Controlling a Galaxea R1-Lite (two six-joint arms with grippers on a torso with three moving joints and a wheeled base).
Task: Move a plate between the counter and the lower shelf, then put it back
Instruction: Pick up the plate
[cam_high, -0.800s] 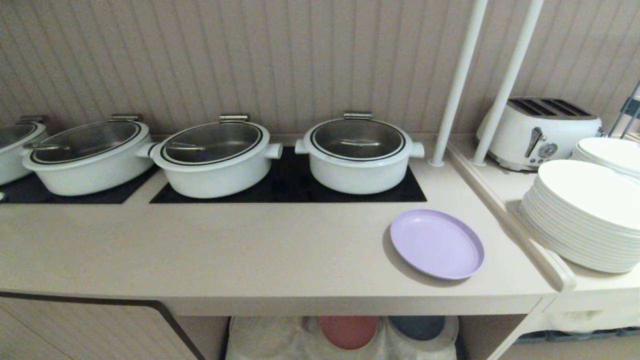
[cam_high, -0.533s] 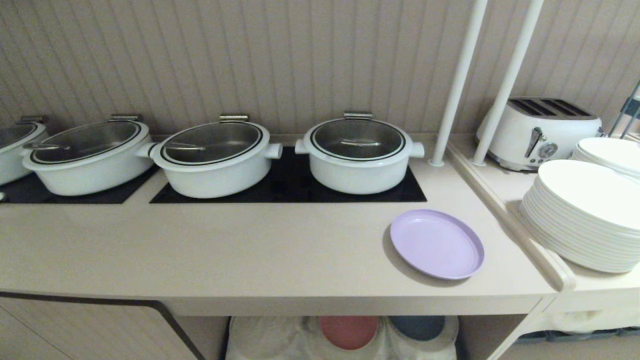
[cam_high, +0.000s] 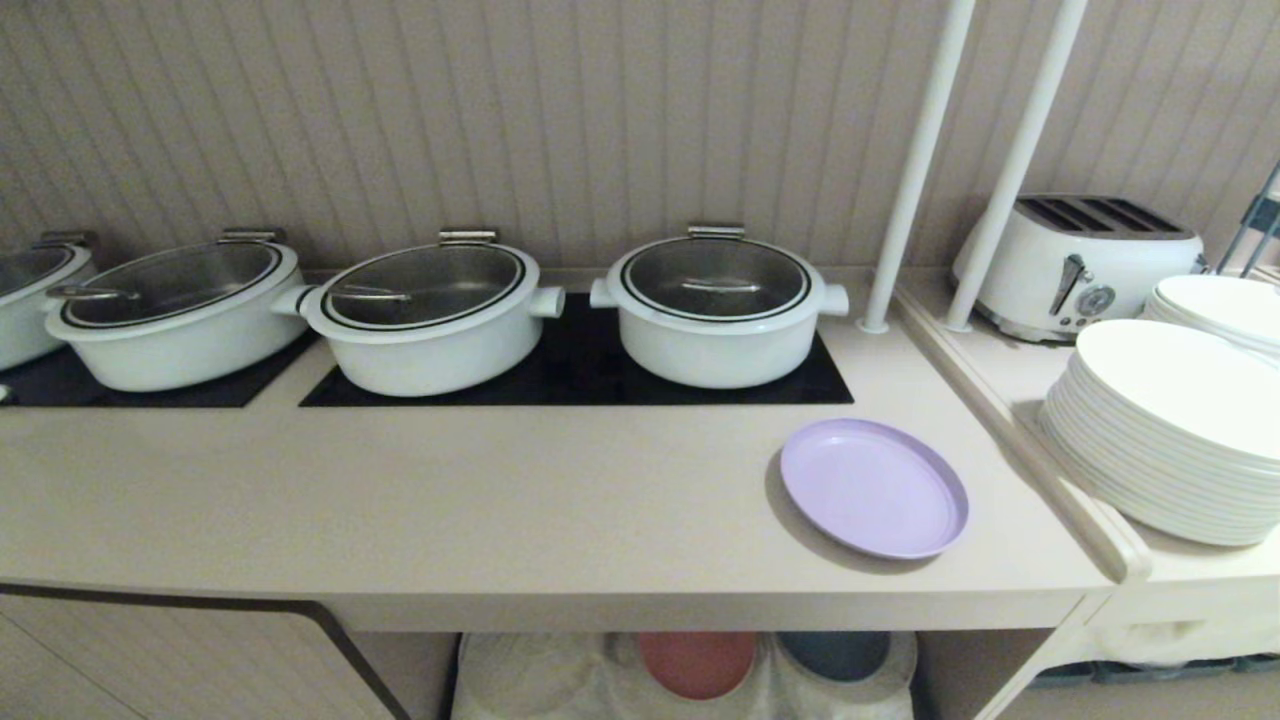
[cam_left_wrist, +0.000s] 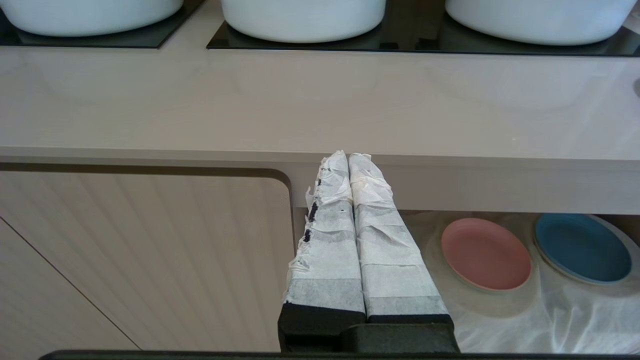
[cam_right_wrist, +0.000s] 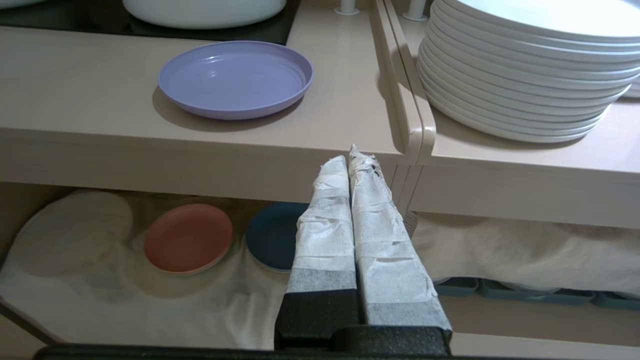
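Note:
The lavender plate (cam_high: 874, 487) (cam_right_wrist: 235, 78) lies flat on the beige counter (cam_high: 500, 490), near its right front corner. Below the counter's front edge opens the lower shelf (cam_right_wrist: 115, 295) (cam_high: 560, 680), draped with a crinkled white sheet. Neither arm shows in the head view. My right gripper (cam_right_wrist: 351, 154) hangs shut and empty in front of the counter's edge, below and to the right of the plate. My left gripper (cam_left_wrist: 347, 155) is shut and empty too, held before the counter's front further left.
Four white lidded pots (cam_high: 716, 308) stand on black hob panels (cam_high: 575, 375) behind the plate. On the shelf sit a salmon-pink plate (cam_right_wrist: 188, 238) and a dark blue plate (cam_right_wrist: 272, 235). The side ledge holds stacked white plates (cam_high: 1170, 430) and a toaster (cam_high: 1075, 255); two white poles (cam_high: 915, 160) rise between.

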